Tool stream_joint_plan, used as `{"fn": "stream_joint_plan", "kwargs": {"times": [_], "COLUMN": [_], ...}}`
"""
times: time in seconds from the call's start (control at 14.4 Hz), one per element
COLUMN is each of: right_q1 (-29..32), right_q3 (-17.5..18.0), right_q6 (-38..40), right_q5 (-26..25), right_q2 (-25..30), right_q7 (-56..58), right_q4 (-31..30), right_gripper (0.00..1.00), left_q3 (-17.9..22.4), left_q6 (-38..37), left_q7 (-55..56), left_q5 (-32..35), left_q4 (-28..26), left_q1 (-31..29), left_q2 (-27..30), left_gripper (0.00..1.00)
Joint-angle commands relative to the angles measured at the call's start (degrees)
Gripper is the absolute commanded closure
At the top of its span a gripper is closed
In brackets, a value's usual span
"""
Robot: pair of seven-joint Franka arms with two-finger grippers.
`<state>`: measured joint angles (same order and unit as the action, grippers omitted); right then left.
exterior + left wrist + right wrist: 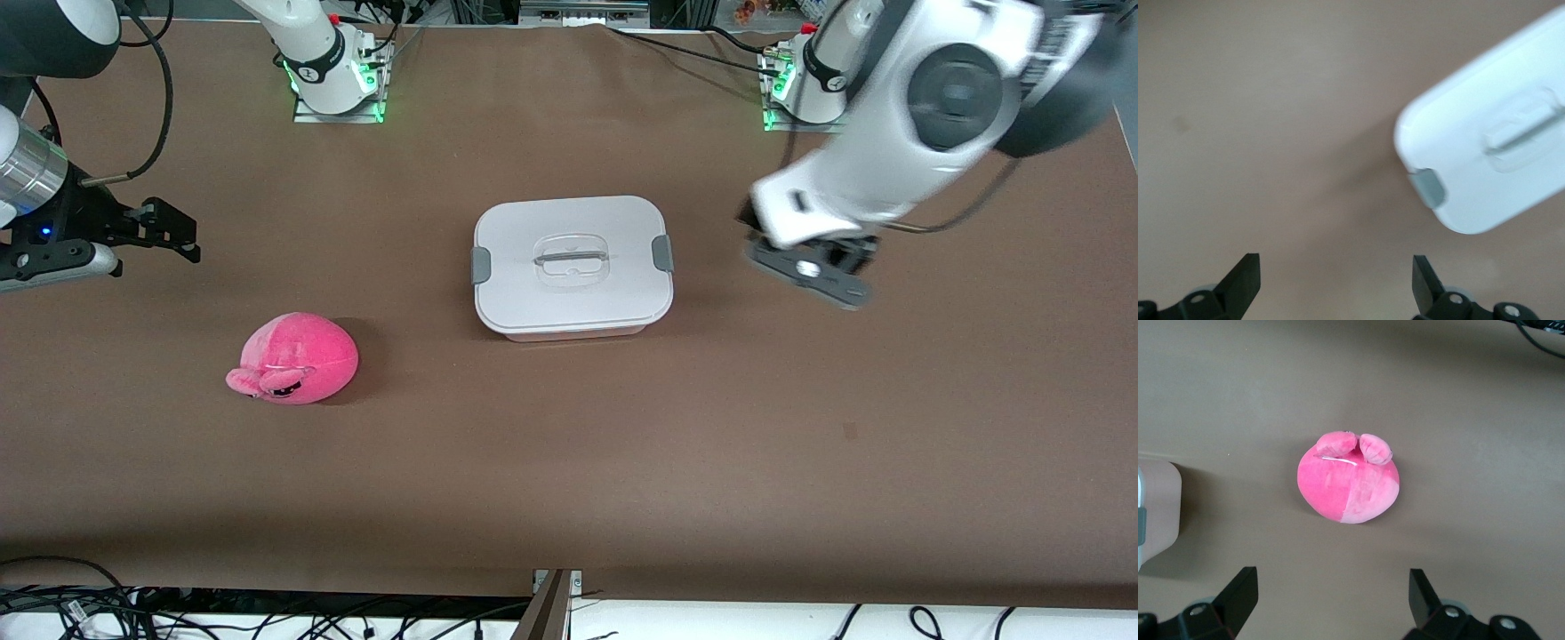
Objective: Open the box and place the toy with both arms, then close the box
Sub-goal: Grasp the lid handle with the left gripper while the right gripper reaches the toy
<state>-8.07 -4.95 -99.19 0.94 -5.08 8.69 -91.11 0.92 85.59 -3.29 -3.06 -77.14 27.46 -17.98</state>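
The box (pixel 569 298) sits shut in the middle of the table, its flat white lid (pixel 622 231) held by grey side clips (pixel 661 254) around a clear recessed handle (pixel 571 259). The pink plush toy (pixel 293 358) lies toward the right arm's end, nearer the front camera than the box. My left gripper (pixel 811 267) hangs open and holds nothing over bare table beside the box's clip at the left arm's end; the left wrist view shows the box (pixel 1485 153), that clip (pixel 1429 187) and the gripper (pixel 1336 273). My right gripper (pixel 173 233) is open and holds nothing over the table at the right arm's end; its wrist view shows the toy (pixel 1348 483) ahead of the gripper (pixel 1333 590).
The brown table (pixel 569 462) carries only the box and the toy. The arm bases (pixel 333 80) stand along the table edge farthest from the front camera. Cables (pixel 80 604) lie off the near edge. A corner of the box (pixel 1141 520) shows in the right wrist view.
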Motion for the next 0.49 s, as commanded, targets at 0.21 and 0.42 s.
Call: {"fn": "stream_joint_plan", "kwargs": {"times": [0.21, 0.42], "right_q1": [0.5, 1.0], "right_q3": [0.4, 0.4], "right_q6": [-1.4, -2.8], "right_q5": [0.0, 0.0], "right_q2": [-1.1, -3.2], "right_q7": [0.3, 0.2], "right_q4": [0.5, 0.5], "right_gripper": [0.0, 0.0], "left_q3": [0.8, 0.8], "left_q6": [6.2, 12.5], "left_q7": [-6.6, -18.4], "left_q5": [-1.3, -1.2], "left_q4": [1.5, 1.2], "left_q1": [12.9, 14.5], "left_q2": [-8.2, -11.7], "left_gripper": [0.0, 0.0]}}
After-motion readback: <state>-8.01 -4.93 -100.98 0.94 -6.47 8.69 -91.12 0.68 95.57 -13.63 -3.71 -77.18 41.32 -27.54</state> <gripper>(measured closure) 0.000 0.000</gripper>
